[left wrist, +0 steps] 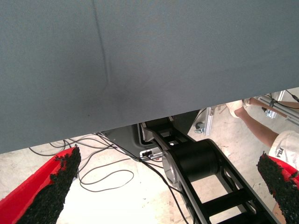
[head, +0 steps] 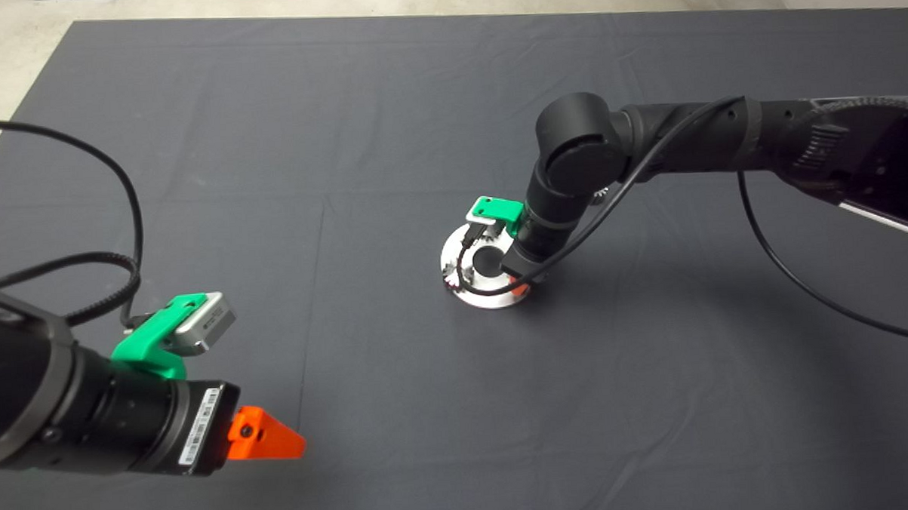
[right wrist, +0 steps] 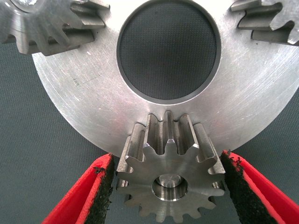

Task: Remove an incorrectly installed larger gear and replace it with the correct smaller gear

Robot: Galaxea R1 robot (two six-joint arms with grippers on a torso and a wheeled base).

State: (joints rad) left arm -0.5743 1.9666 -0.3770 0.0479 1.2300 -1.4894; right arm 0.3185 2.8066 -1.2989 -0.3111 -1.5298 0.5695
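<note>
Steel, straight-toothed, the smaller gear [right wrist: 169, 179] sits on the rim of the round metal disc [right wrist: 261, 107], between the right hand's [right wrist: 166, 186] red fingers, whose pads look just touching its teeth. Seating appears nearly finished; release remains. Left hand [head: 268, 439] waits wide open, empty, near the surface's edge.

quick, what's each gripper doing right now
Left gripper: open, holding nothing, parked at the mat's lower left.
Right gripper: over the steel disc, fingers on both sides of a small gear; a firm grip cannot be told.
</note>
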